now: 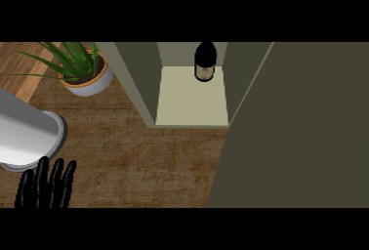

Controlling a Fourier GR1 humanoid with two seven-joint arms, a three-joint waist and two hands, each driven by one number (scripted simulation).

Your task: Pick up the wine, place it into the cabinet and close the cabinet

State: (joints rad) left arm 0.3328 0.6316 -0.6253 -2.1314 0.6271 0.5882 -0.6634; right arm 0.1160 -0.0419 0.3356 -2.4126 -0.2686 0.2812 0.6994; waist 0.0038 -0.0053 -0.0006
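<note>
A dark wine bottle (205,61) stands upright at the back of an open cabinet (193,100), well beyond and to the right of the fingers (45,188) of the left hand (43,191). That hand shows at the lower left, its fingers straight, close together and holding nothing, resting just above the brown surface (137,156). The right hand is not in view. The cabinet door (296,132) stands swung open, a broad dark panel far to the right of the fingers. A potted plant (83,68) sits well ahead of the fingers, on the left. With the bottle apparently already inside, closing the door looks like the remaining step: push flat against the door's outer face and swing it steadily, keeping clear of the bottle.
</note>
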